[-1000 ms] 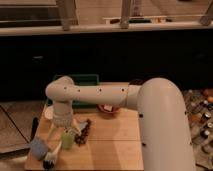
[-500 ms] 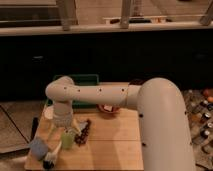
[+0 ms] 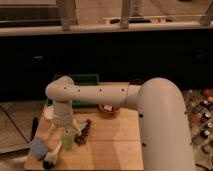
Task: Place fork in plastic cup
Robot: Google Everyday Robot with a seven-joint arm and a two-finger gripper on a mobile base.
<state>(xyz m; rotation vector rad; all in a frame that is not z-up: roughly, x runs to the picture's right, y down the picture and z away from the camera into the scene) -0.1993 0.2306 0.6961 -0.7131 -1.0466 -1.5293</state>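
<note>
The light yellow-green plastic cup (image 3: pixel 67 138) stands upright on the wooden table (image 3: pixel 115 145), near its left front. My gripper (image 3: pixel 65 131) hangs down at a slant from the white arm (image 3: pixel 90 93), directly over the cup. Its two pale fingers (image 3: pixel 54 131) are spread open, one on each side of the cup's top. I cannot make out the fork: it is hidden or out of view.
A dark beaded object (image 3: pixel 83 132) lies just right of the cup. A white-handled black brush (image 3: pixel 50 157) and a blue item (image 3: pixel 37 146) lie at front left. An orange-red bowl (image 3: pixel 107 108), a white tub (image 3: pixel 48 113) and a green tray (image 3: pixel 83 80) stand behind.
</note>
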